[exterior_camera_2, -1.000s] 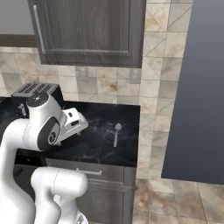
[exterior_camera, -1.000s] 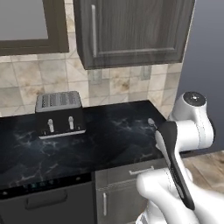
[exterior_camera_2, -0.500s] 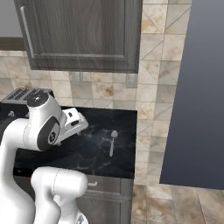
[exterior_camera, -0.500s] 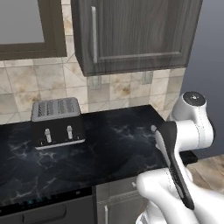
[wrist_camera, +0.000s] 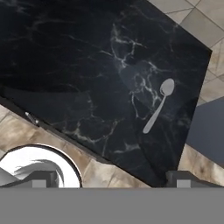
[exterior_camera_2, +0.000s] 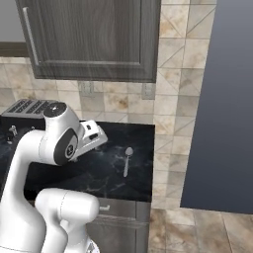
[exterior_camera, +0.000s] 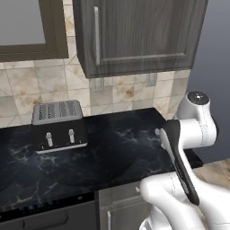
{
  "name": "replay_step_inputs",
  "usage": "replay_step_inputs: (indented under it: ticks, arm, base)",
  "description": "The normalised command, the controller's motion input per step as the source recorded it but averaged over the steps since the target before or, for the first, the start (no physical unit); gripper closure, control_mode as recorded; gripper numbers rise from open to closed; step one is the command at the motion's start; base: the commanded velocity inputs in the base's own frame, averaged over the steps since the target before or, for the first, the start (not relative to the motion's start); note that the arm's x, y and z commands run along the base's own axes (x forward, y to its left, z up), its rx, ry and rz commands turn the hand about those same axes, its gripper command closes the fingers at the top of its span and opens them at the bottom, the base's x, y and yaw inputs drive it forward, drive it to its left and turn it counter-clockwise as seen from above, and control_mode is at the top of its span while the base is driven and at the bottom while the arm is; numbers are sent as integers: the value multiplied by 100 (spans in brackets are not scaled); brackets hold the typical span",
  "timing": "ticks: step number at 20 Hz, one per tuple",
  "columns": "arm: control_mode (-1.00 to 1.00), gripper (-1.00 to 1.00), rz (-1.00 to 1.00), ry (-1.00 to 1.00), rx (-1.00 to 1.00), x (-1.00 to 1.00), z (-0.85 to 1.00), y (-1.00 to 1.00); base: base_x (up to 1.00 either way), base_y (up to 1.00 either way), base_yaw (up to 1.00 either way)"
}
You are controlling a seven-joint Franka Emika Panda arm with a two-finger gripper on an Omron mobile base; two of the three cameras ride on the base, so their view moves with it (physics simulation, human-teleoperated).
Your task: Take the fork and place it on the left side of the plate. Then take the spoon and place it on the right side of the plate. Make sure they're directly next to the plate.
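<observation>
Hand view: the spoon [wrist_camera: 158, 105] lies alone on the dark bench [wrist_camera: 78, 65], up and to the right of the wide-open, empty jaws.

The gripper [wrist_camera: 111, 177] hangs above the near edge of the bench, and its two finger tips stand far apart with nothing between them. In this view the long thin handle of the spoon slants down to the left, toward the jaws, and the round bowl is at the far end. In the right base view the spoon [exterior_camera_2: 127, 160] sits near the right end of the bench, to the right of the hand and apart from it. A toaster [exterior_camera: 58, 126] stands well off to the left. The hand likely needs to reach forward and right, and turn to cross the handle.
</observation>
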Motion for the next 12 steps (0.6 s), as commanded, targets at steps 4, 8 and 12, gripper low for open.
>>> replay_step_inputs:
  ticks: [4, 8, 12]
  arm:
    - [-100, -100, -1, 0, 0, 29, -21, -15]
    - [-100, -100, -3, 1, 0, 33, -31, -13]
    - [-100, -100, -1, 5, -1, 36, -47, -18]
  base:
    - [0, 0, 0]
    - [0, 0, 0]
    - [0, 0, 0]
